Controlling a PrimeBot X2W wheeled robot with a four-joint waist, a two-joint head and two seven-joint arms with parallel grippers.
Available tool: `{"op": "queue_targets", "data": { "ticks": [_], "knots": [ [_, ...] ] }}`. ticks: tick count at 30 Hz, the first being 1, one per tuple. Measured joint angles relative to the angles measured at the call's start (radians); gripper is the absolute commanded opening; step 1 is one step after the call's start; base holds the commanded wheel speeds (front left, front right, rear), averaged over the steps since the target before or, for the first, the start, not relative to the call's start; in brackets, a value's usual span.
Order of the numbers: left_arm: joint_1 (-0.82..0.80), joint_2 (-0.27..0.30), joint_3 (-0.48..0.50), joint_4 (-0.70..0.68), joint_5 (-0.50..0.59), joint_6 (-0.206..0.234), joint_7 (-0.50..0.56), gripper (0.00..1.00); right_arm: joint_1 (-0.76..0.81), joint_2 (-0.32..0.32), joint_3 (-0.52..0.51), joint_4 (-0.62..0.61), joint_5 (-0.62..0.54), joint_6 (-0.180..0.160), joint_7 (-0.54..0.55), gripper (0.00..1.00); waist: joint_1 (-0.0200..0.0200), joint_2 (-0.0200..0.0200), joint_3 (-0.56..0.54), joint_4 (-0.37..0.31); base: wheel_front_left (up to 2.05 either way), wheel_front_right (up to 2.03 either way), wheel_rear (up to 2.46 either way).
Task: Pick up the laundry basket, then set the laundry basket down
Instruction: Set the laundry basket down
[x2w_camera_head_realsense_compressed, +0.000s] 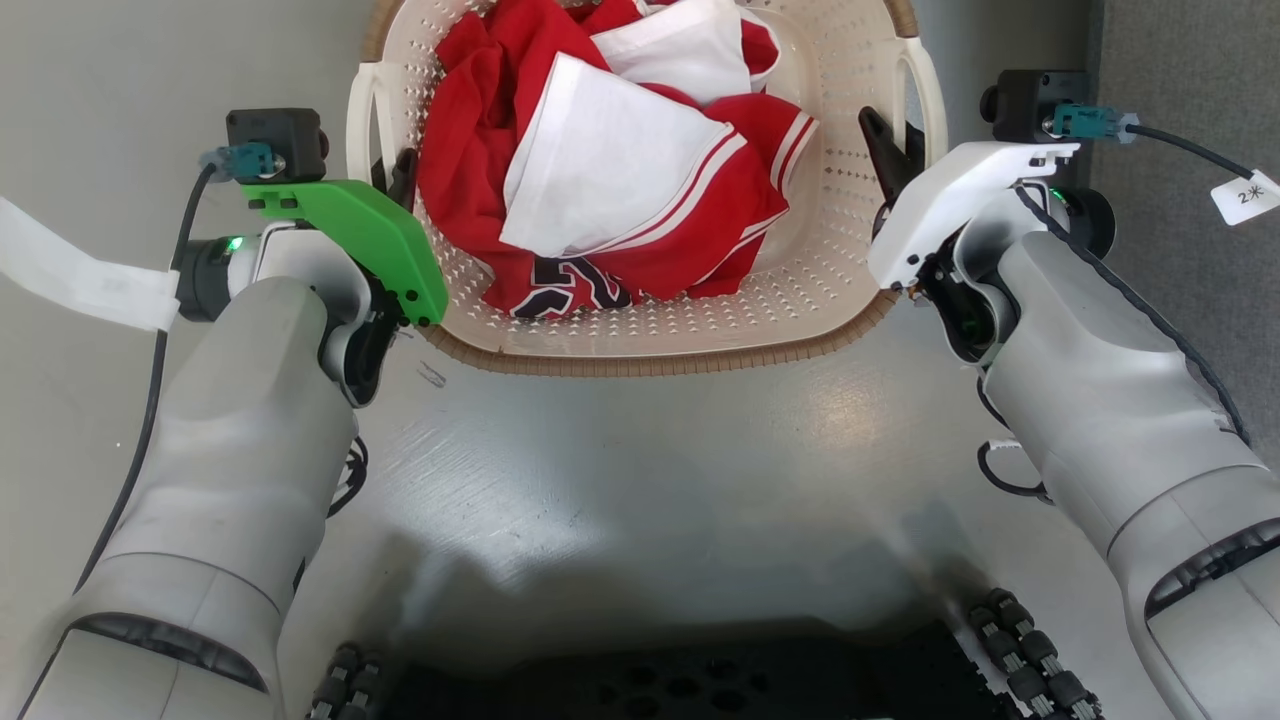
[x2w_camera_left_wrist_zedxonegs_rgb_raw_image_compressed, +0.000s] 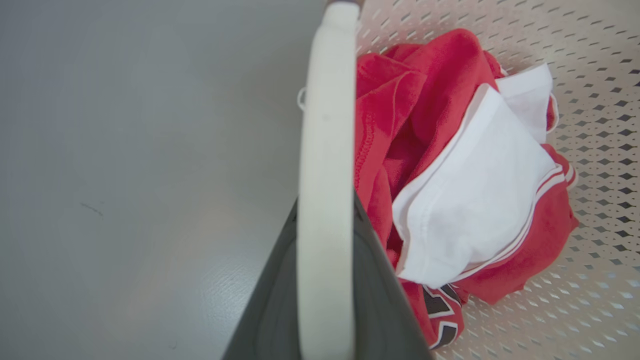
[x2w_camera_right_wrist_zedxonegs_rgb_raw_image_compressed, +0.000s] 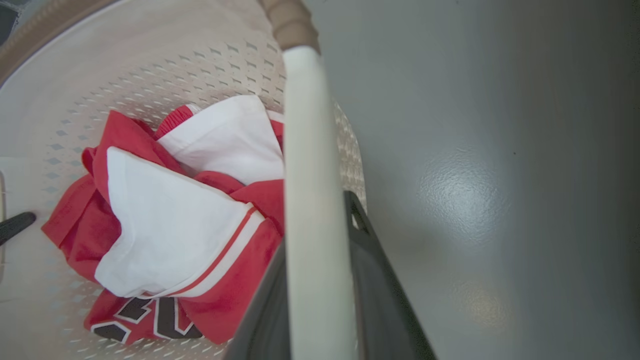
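The laundry basket (x2w_camera_head_realsense_compressed: 640, 355) is cream perforated plastic with a brown woven-look rim and sits at the top centre of the head view, holding red and white clothes (x2w_camera_head_realsense_compressed: 600, 170). My left gripper (x2w_camera_head_realsense_compressed: 395, 170) is at its white left handle (x2w_camera_head_realsense_compressed: 358, 120), my right gripper (x2w_camera_head_realsense_compressed: 890, 140) at the white right handle (x2w_camera_head_realsense_compressed: 930, 100). In the left wrist view the handle (x2w_camera_left_wrist_zedxonegs_rgb_raw_image_compressed: 325, 150) runs between the dark fingers of the left gripper (x2w_camera_left_wrist_zedxonegs_rgb_raw_image_compressed: 326, 202), which press on both sides. The right gripper (x2w_camera_right_wrist_zedxonegs_rgb_raw_image_compressed: 317, 220) clamps its handle (x2w_camera_right_wrist_zedxonegs_rgb_raw_image_compressed: 305, 150) the same way. Whether the basket rests on the floor, I cannot tell.
Glossy grey floor (x2w_camera_head_realsense_compressed: 640, 480) surrounds the basket. My dark base (x2w_camera_head_realsense_compressed: 680, 680) lies at the bottom edge. A darker grey strip (x2w_camera_head_realsense_compressed: 1180, 60) runs along the right. A white strap (x2w_camera_head_realsense_compressed: 80, 270) hangs off the left wrist and a tagged cable (x2w_camera_head_realsense_compressed: 1245, 195) off the right.
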Motion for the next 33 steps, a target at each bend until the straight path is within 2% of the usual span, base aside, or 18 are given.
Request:
{"op": "queue_targets", "data": {
  "ticks": [8,9,10,11,12,13,14,33],
  "knots": [
    [-0.007,-0.006,-0.005,0.018,0.000,-0.005,-0.007,0.00,-0.005,0.003,0.002,0.018,0.000,0.005,-0.009,0.00,0.0000,0.0000,0.005,-0.001,0.00,0.00,0.00],
    [-0.009,-0.007,-0.005,0.020,0.000,-0.007,-0.007,0.00,-0.006,0.004,0.001,0.021,0.000,0.005,-0.010,0.09,0.0000,0.0000,0.005,-0.001,0.00,0.00,0.00],
    [-0.009,-0.007,-0.006,0.022,0.000,-0.008,-0.007,0.20,-0.006,0.004,0.001,0.023,0.001,0.005,-0.013,0.21,0.0000,0.0000,0.006,-0.001,0.00,0.00,0.00],
    [-0.009,-0.007,-0.007,0.024,0.000,-0.009,-0.008,0.31,-0.007,0.005,0.002,0.026,0.002,0.005,-0.015,0.28,0.0000,0.0000,0.006,-0.001,0.00,0.00,0.00],
    [-0.010,-0.007,-0.008,0.027,0.000,-0.009,-0.012,0.43,-0.007,0.004,0.001,0.031,0.002,0.006,-0.015,0.42,0.0000,0.0000,0.006,-0.001,0.00,0.00,0.00],
    [-0.010,-0.004,-0.008,0.031,0.000,-0.009,-0.013,1.00,-0.007,0.002,0.001,0.035,0.004,0.011,-0.015,0.75,0.0000,0.0000,0.006,-0.001,0.00,0.00,0.00],
    [-0.012,0.000,-0.008,0.036,0.000,-0.009,-0.013,1.00,-0.007,0.000,0.001,0.038,0.007,0.015,-0.018,1.00,0.0000,0.0000,0.006,-0.001,0.00,0.00,0.00],
    [-0.018,0.004,-0.012,0.071,0.000,-0.020,-0.016,1.00,-0.017,0.001,0.001,0.075,0.011,0.015,-0.036,1.00,0.0000,0.0000,-0.007,-0.005,0.00,0.00,0.00]
  ]
}}
